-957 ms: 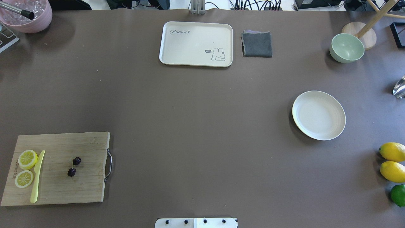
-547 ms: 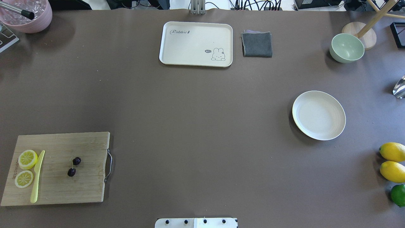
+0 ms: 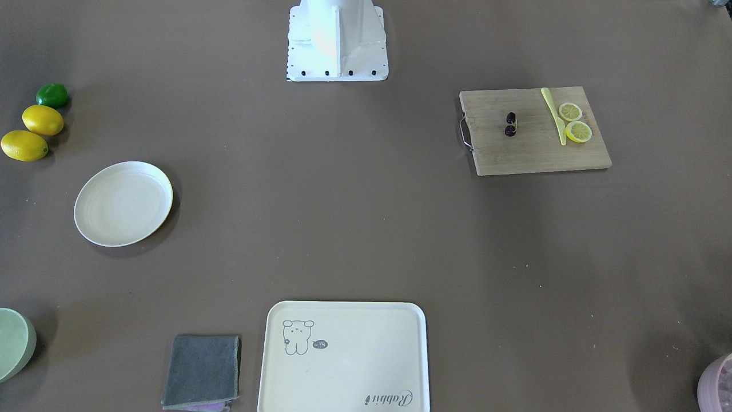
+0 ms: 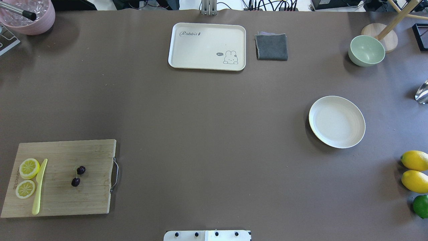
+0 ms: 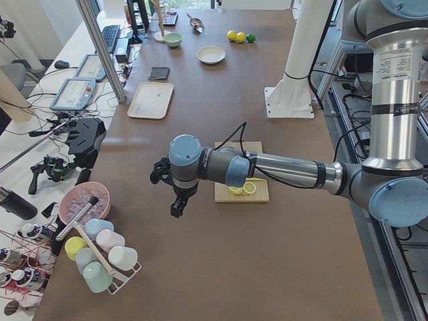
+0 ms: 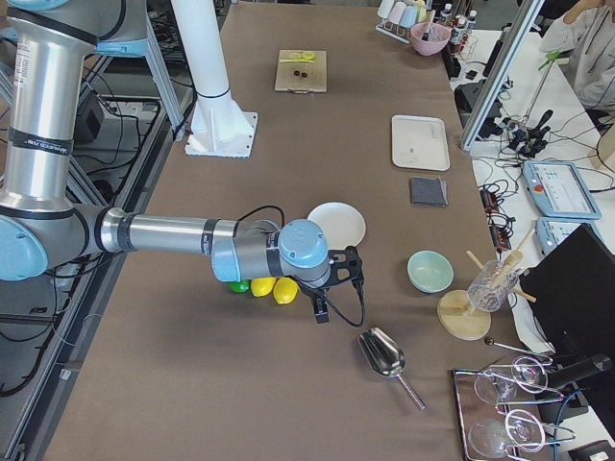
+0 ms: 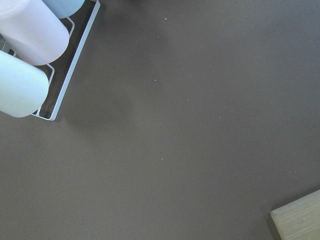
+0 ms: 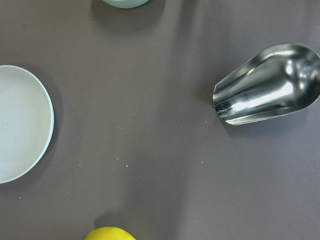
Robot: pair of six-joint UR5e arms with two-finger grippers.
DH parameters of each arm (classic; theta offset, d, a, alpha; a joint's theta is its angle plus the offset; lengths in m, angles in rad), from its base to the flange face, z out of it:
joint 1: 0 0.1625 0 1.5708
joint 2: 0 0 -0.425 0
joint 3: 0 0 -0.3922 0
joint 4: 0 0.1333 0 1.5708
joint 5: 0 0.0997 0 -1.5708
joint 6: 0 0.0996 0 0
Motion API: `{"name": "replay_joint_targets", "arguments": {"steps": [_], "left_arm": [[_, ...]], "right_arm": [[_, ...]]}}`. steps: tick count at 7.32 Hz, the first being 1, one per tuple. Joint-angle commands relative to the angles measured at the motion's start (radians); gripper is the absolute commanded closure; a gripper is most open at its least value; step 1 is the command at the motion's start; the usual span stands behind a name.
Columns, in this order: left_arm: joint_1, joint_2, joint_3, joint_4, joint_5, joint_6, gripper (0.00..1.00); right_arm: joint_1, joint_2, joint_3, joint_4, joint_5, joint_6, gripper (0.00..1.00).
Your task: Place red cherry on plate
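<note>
The red cherry [image 4: 78, 176], a pair of dark fruits on one stem, lies on the wooden cutting board [image 4: 63, 201] at the near left; it also shows in the front view as the red cherry [image 3: 510, 124]. Far across the table on the right sits the plate [image 4: 336, 121], round, cream-white and bare. My left gripper [image 5: 177, 204] hangs over the table between the board and a cup rack, seen only in the exterior left view. My right gripper [image 6: 323, 309] hovers beyond the plate [image 6: 336, 223] near the lemons, seen only in the exterior right view. Both are empty, but I cannot tell whether either one is open or closed.
Lemon slices [image 4: 29, 168] and a yellow knife [image 4: 39, 186] share the board. A cream tray [image 4: 207, 46], grey cloth [image 4: 271, 47] and green bowl [image 4: 366, 50] line the far edge. Lemons [image 4: 414, 160], a lime [image 4: 420, 206] and a metal scoop [image 8: 267, 85] sit right.
</note>
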Motion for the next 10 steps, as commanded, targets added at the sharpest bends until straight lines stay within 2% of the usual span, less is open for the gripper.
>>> {"name": "replay_joint_targets", "arguments": {"steps": [1,3,5,6,8,9,10], "left_arm": [[0.003,0.001,-0.005,-0.001,-0.005,0.002,0.02],[0.005,0.001,-0.005,-0.007,-0.005,0.007,0.02],[0.014,0.001,-0.002,-0.073,-0.007,-0.002,0.02],[0.020,0.001,-0.002,-0.076,-0.060,-0.084,0.02],[0.109,-0.001,-0.012,-0.169,-0.062,-0.275,0.03],[0.150,-0.002,-0.014,-0.225,-0.059,-0.368,0.03],[0.170,-0.004,-0.015,-0.265,-0.059,-0.415,0.03]], "right_arm": [[0.001,0.001,0.001,0.004,0.010,0.018,0.00],[0.001,0.006,0.003,0.007,0.016,0.018,0.00],[-0.001,0.006,0.001,0.031,0.056,0.006,0.00],[-0.002,0.005,-0.034,0.106,0.059,0.012,0.00],[-0.007,0.004,-0.139,0.296,0.053,0.010,0.00],[-0.053,0.024,-0.162,0.348,0.050,0.017,0.00],[-0.096,0.037,-0.161,0.353,0.051,0.017,0.00]]}}
